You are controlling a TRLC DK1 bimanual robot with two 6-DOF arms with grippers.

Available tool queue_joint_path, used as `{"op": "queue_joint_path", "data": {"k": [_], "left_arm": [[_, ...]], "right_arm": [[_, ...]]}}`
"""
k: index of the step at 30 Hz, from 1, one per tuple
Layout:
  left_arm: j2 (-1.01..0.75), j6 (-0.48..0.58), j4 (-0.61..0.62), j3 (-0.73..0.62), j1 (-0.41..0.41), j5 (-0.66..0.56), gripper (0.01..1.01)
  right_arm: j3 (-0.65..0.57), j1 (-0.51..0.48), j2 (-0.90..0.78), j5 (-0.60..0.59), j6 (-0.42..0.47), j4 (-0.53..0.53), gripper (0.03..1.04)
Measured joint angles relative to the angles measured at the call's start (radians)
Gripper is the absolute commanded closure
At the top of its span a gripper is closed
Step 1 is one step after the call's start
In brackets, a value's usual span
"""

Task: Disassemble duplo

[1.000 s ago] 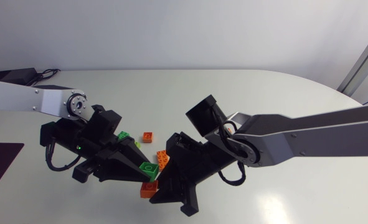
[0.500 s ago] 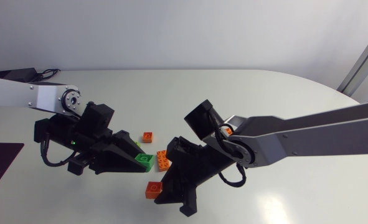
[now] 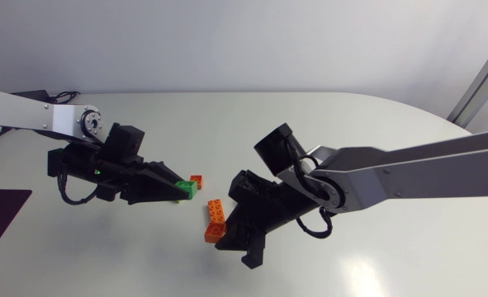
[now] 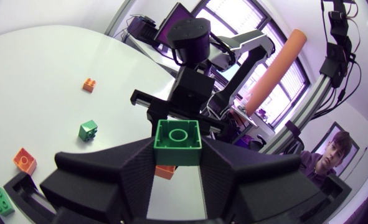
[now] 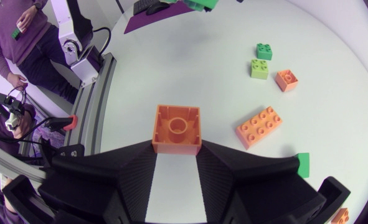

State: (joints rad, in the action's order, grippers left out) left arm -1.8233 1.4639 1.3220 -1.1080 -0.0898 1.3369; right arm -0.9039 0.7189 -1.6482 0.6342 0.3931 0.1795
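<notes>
My left gripper (image 3: pixel 184 190) is shut on a green square brick (image 3: pixel 188 188), held off the table left of centre. In the left wrist view the green brick (image 4: pixel 178 143) sits clamped between the fingers (image 4: pixel 134 180), hollow underside facing the camera. My right gripper (image 3: pixel 216 238) is shut on an orange square brick (image 3: pixel 211 234), a little nearer the front edge. The right wrist view shows that orange brick (image 5: pixel 177 129) pinched at the fingertips (image 5: pixel 129 165), underside up. The two held bricks are apart.
A long orange brick (image 3: pixel 216 209) and a small orange brick (image 3: pixel 196 181) lie between the grippers. Ahead of the right gripper lie the long orange brick (image 5: pixel 259 127), an orange one (image 5: pixel 286 79), a light green one (image 5: pixel 259 68) and a green one (image 5: pixel 264 51).
The green brick came off the orange one. My left gripper carried it back to the left. My right gripper kept the orange brick and shifted slightly right.
</notes>
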Motion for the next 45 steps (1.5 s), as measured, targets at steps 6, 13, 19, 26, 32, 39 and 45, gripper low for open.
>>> {"op": "queue_joint_path", "data": {"k": [6, 13, 19, 26, 32, 39, 45], "left_arm": [[-0.102, -0.099, 0.001, -0.11, 0.084, 0.0, 0.908], [-0.114, -0.279, 0.002, -0.192, 0.124, 0.0, 0.908], [-0.116, -0.539, 0.002, -0.323, 0.123, -0.061, 0.897], [-0.121, -0.832, -0.076, -0.44, 0.101, -0.347, 0.898], [-0.094, -1.022, -0.342, -0.397, 0.005, -0.772, 0.898], [-0.056, -1.081, -0.682, -0.193, -0.105, -0.995, 0.9], [0.005, -1.084, -1.085, 0.111, -0.276, -1.189, 0.9]], "right_arm": [[0.0, -0.027, 0.015, -0.013, -0.003, -0.029, 0.81], [0.0, -0.054, 0.015, -0.018, -0.004, -0.052, 0.81], [0.0, -0.071, 0.015, -0.019, -0.004, -0.056, 0.81], [0.0, -0.099, 0.015, -0.041, -0.005, -0.064, 0.81], [0.008, -0.123, 0.028, -0.129, -0.009, -0.112, 0.81], [0.023, -0.137, 0.051, -0.323, -0.016, -0.181, 0.81], [0.044, -0.144, 0.029, -0.472, -0.011, -0.248, 0.82]]}}
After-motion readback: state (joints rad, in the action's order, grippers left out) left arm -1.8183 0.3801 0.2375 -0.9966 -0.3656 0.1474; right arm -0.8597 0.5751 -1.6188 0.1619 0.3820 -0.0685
